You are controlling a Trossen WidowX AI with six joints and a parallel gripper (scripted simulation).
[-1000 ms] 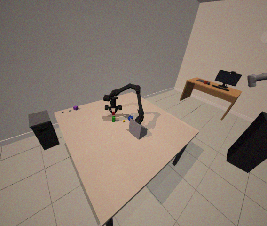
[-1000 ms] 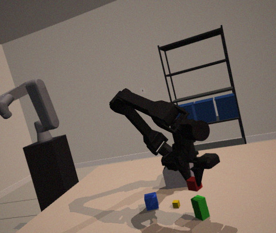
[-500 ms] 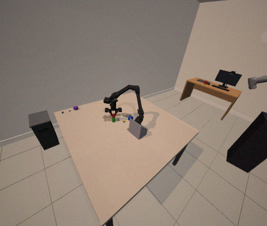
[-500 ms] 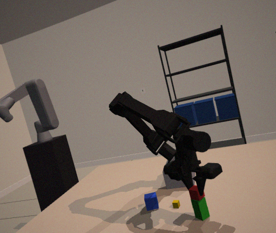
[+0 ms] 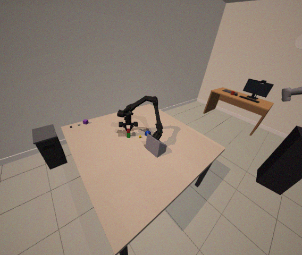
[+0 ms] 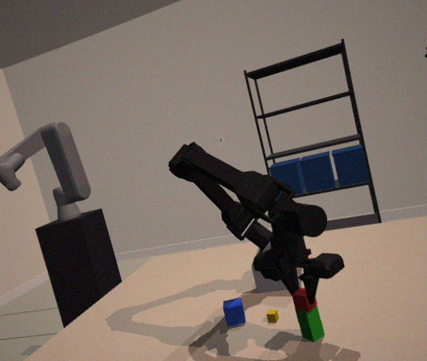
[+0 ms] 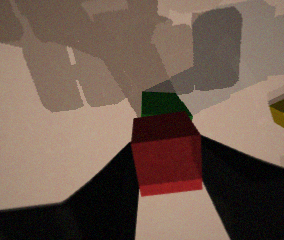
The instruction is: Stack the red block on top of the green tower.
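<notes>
The gripper (image 6: 304, 289) was clamped on the red block (image 6: 302, 299), which sat on or just above the green tower (image 6: 310, 323); it needed squaring over the tower, then a gentle release straight upward.

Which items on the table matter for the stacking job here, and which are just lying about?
Part of the job:
- red block, clamped in the tool
- green tower, directly under it

Just lying about:
- blue block
- small yellow cube
- purple cube near the far table edge
- grey wedge-shaped stand
</notes>
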